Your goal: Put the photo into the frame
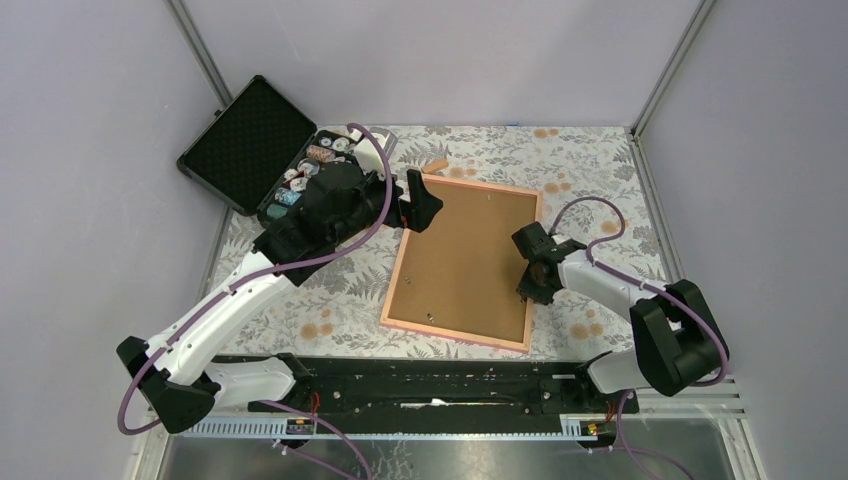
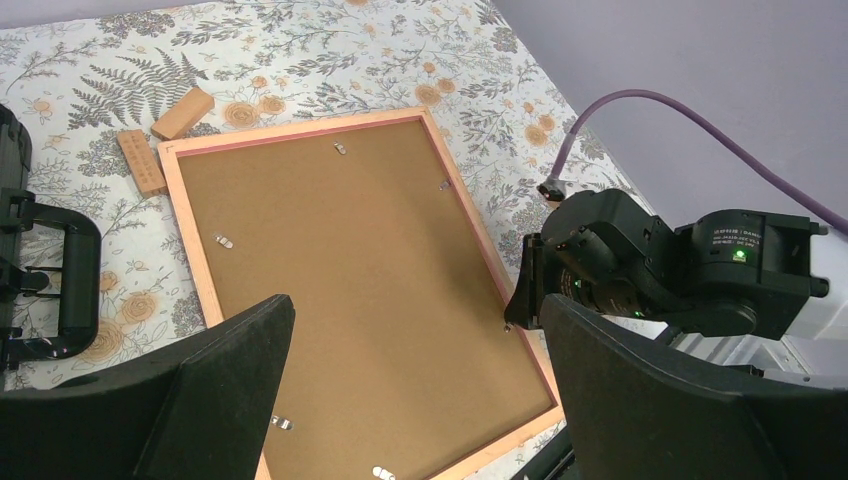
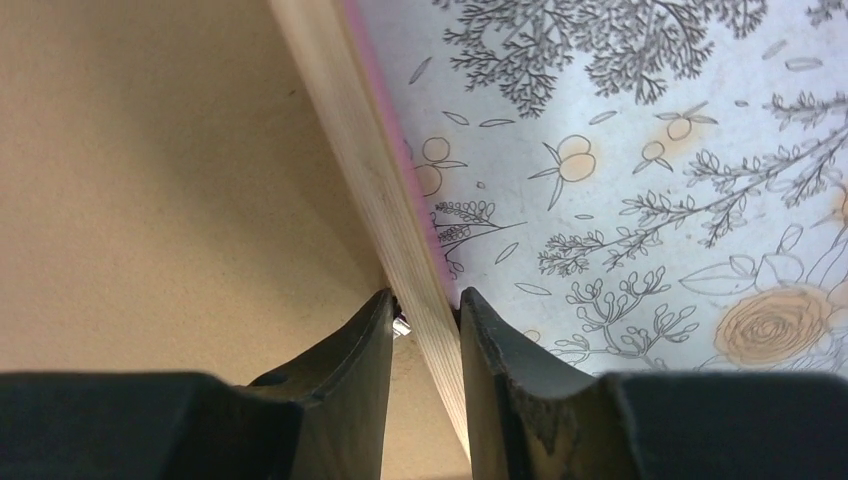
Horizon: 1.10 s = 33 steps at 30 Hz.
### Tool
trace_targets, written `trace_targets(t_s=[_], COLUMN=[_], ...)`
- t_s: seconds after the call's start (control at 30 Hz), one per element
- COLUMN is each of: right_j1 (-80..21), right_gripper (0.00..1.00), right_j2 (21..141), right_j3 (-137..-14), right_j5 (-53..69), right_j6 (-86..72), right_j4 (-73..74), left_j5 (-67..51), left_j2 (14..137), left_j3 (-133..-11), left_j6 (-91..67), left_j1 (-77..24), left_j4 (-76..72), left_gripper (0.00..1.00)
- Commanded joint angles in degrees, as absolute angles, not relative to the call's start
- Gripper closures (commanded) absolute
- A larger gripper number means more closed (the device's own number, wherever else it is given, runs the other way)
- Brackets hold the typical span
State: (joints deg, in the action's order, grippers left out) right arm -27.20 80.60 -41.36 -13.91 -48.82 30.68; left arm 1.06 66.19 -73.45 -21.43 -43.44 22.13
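Note:
The frame (image 1: 455,336) of pinkish-orange wood lies flat in the middle of the table with a plain brown board (image 1: 465,255) filling it. The photo is hidden. My right gripper (image 1: 530,285) is shut on the frame's right rail; in the right wrist view the gripper (image 3: 425,300) has one finger on each side of the rail (image 3: 370,150). My left gripper (image 1: 420,203) is open and empty, held above the frame's far left corner. In the left wrist view it (image 2: 415,310) hangs over the board (image 2: 350,270).
An open black case (image 1: 245,140) with small items stands at the back left, its handle (image 2: 75,270) near the frame. Two small wooden blocks (image 2: 183,112) (image 2: 140,160) lie by the frame's far corner. Small metal clips (image 2: 224,241) line the board's edges. Walls enclose the table.

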Motion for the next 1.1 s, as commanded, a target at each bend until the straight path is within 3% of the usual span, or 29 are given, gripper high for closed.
trace_targets(t_s=[0.0, 0.37, 0.53, 0.6, 0.7, 0.77, 0.87, 1.07], right_j1=[-27.46, -27.51, -27.48, -27.51, -27.5, -27.51, -27.53, -27.84], right_gripper=[1.0, 1.0, 0.99, 0.8, 0.39, 0.27, 0.14, 0.08], right_j2=[85.38, 83.97, 81.6, 79.73, 77.59, 78.22, 79.33, 73.28], right_j3=[-40.17, -39.5, -39.57, -39.4, -39.91, -41.77, -44.71, -45.08], right_j5=[-13.7, -14.56, -16.35, -16.5, -11.84, -7.3, -4.84, -4.26], right_j6=[-62.99, -72.23, -61.54, -54.91, -42.52, -36.33, -32.35, -31.01], right_j4=[32.84, 34.36, 30.37, 28.04, 24.77, 25.99, 28.88, 31.16], left_j5=[1.32, 1.67, 1.95, 2.27, 3.01, 4.26, 6.8, 7.6], left_j2=[65.66, 65.52, 65.37, 65.77, 66.51, 67.24, 69.24, 67.46], left_j3=[-73.39, -73.43, -73.26, -73.3, -73.19, -72.9, -72.69, -64.95], left_j6=[-21.18, -21.09, -21.09, -20.89, -20.68, -20.42, -20.05, -27.21], left_j1=[-43.76, -43.85, -43.81, -43.81, -43.85, -43.8, -43.85, -43.81], left_j4=[18.84, 18.93, 18.82, 18.97, 19.07, 18.98, 19.34, 21.6], left_gripper=[0.01, 0.01, 0.01, 0.01, 0.01, 0.01, 0.01, 0.01])
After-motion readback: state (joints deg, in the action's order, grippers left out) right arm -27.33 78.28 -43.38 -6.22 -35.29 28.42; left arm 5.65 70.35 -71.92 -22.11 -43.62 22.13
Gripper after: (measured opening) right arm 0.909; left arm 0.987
